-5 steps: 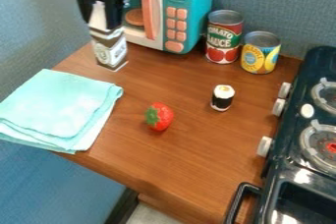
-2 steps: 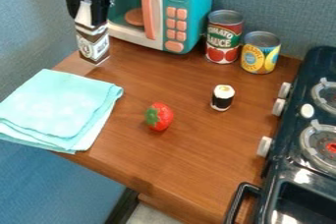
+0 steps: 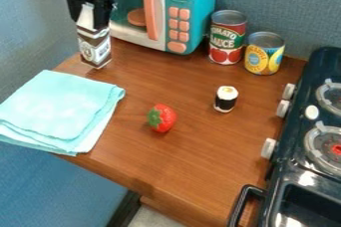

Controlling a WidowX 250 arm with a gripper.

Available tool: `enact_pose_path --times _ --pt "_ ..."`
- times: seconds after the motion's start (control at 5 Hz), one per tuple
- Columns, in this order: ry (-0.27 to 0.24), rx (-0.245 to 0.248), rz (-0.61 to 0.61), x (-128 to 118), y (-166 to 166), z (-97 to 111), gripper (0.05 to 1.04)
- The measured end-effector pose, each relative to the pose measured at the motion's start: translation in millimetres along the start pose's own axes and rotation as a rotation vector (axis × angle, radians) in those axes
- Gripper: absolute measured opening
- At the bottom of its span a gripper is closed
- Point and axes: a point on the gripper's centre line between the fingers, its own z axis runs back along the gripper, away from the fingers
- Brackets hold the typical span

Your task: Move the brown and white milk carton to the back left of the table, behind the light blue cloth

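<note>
At the upper left, the black gripper (image 3: 90,14) hangs beside the toy microwave, shut on the upper part of a brown and white carton (image 3: 94,47). The carton is upright over the table's back left corner; whether its base touches the wood I cannot tell. Its top lies between the fingers. Below and to the left of the carton lies a folded mint cloth (image 3: 57,109). A red strawberry (image 3: 162,118) with a green cap rests mid-table, and a black and white sushi roll (image 3: 226,99) stands to its right.
A teal toy microwave (image 3: 190,9) with its pink-handled door stands at the back. Beside it are a tomato sauce can (image 3: 227,38) and a yellow-blue can (image 3: 264,53). A dark toy stove (image 3: 293,171) lines the right edge of the wooden table (image 3: 180,166).
The gripper and the carton in it have moved left from beside the microwave door. Since the middle frame they have come slightly lower. The other objects have stayed where they were.
</note>
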Motion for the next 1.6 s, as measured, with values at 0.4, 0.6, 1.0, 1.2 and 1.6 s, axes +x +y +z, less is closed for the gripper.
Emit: enact_pose_path --times 0.4,0.6,1.0,1.2,1.6 --pt "-0.009 -0.052 -0.016 5 -7 -9 0.820" --pt "-0.006 -0.064 -0.022 7 -8 -12 0.861" --pt "-0.010 -0.089 -0.039 7 -12 -8 1.006" --pt "-0.022 -0.102 -0.046 7 -9 -8 1.004" --pt "-0.037 -0.052 -0.072 -19 -5 14 1.001"
